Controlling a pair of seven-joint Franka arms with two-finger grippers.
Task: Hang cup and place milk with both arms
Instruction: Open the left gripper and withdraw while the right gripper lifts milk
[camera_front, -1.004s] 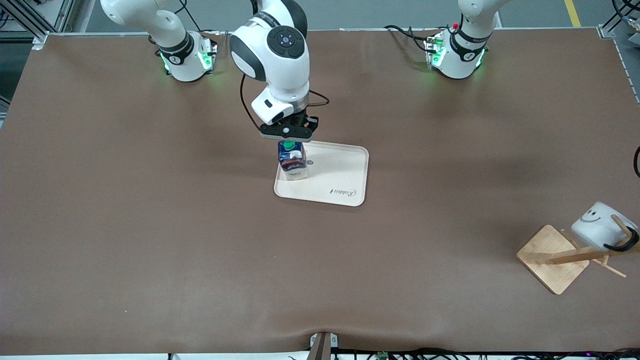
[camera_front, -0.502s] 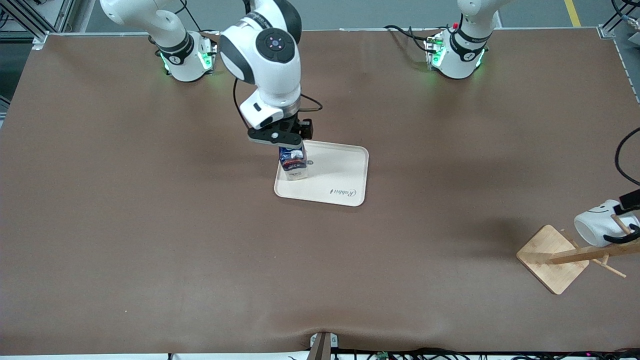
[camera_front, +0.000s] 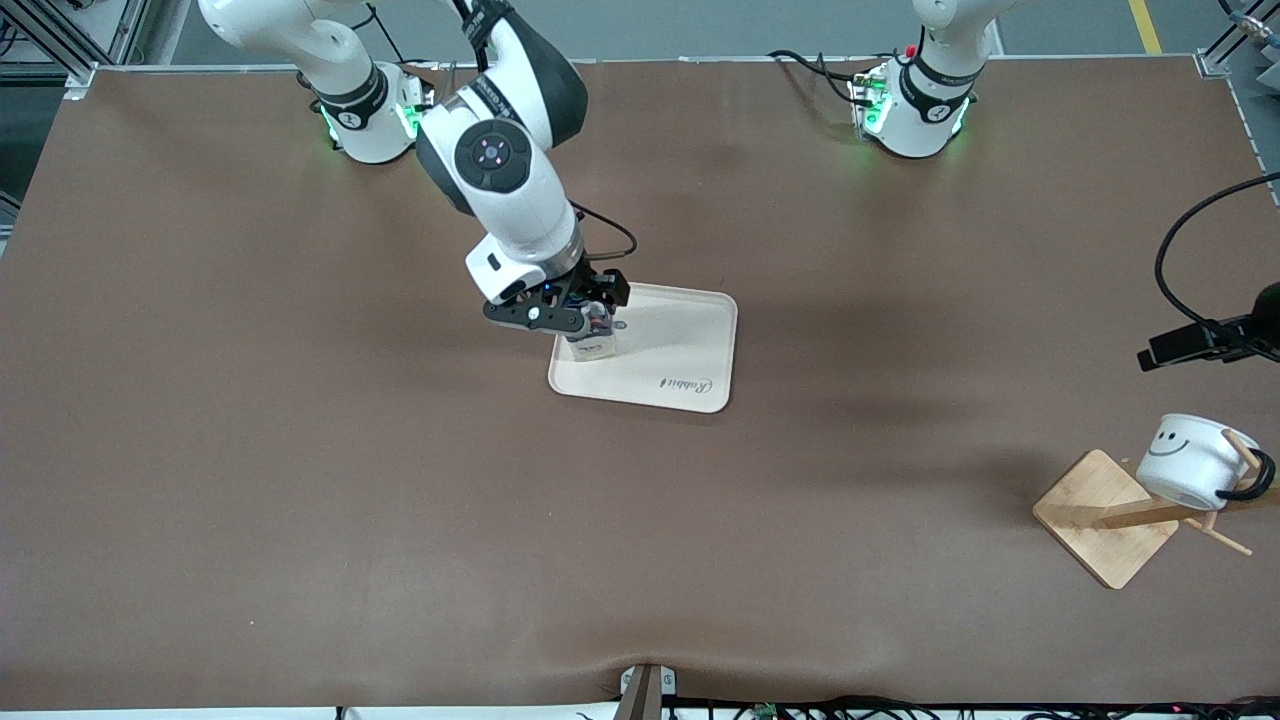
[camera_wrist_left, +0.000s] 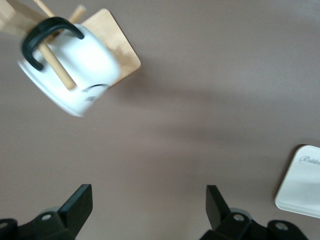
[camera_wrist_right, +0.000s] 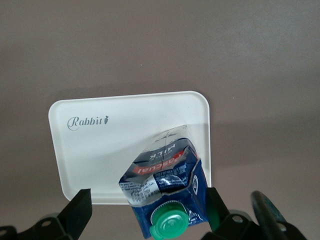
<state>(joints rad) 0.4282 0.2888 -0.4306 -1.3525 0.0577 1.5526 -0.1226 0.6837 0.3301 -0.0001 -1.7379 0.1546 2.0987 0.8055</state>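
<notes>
The left gripper (camera_wrist_left: 145, 212) had let go and drawn back, fingers wide, leaving the cup (camera_front: 1190, 460) hung on the rack (camera_front: 1110, 515) below it. The right gripper (camera_wrist_right: 145, 212), also wide, had released the milk (camera_wrist_right: 165, 192) between its fingers on the tray (camera_front: 690, 350); both jobs looked done.

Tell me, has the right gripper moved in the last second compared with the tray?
Yes. The right gripper has shifted toward the front camera's side of the tray and now looks lower, covering the top of the milk, which stands where it did on the tray.
</notes>
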